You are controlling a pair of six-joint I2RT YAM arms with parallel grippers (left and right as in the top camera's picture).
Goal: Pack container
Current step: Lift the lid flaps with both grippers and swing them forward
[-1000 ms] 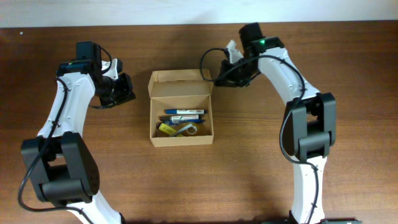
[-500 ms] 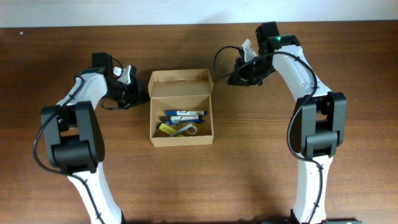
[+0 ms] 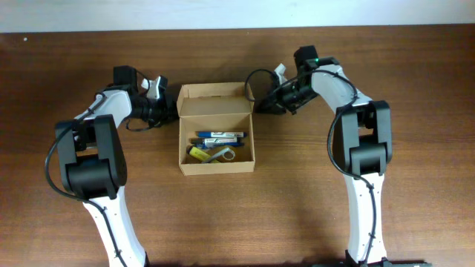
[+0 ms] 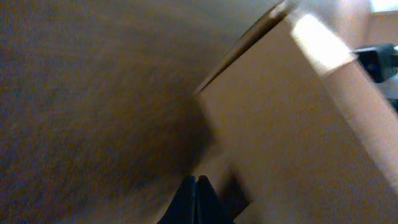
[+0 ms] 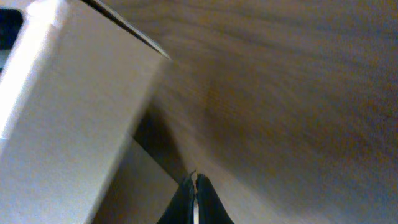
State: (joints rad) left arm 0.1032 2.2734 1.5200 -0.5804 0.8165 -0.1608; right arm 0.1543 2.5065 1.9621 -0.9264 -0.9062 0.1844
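Sitting near the middle of the bench [image 3: 297, 215], the container [image 3: 217, 168] is a small tan cardboard box. It is open at the top, and its lid flap [image 3: 215, 92] is folded back over the far edge.

The main risk is the box itself. It looks light and nothing pins it down, so an uneven push from either side would likely slide or turn it across the wood instead of folding the lid. The flap is the next worry. If it is pressed low near the hinge, or from one end only, it could crease or spring back up rather than come down flat over the opening.

The left gripper [image 3: 165, 111] is just beside the box's far left corner and the right gripper [image 3: 261, 105] is just beside the far right corner. Both pairs of jaws are pressed together and hold nothing. In each wrist view the closed tips lie low against the bench, with a cardboard wall looming close. The blur hides whether they actually touch the box. Tips that low could wedge under the base and tip it.

Inside, the contents lie loose on the bottom. There are blue-and-white markers [image 3: 220, 136] laid across the width, a small yellow item [image 3: 197, 153] and a pale looped thing [image 3: 227, 154] that is too small to name. A jolt could shift them, and anything propped up high would stop the lid from seating.
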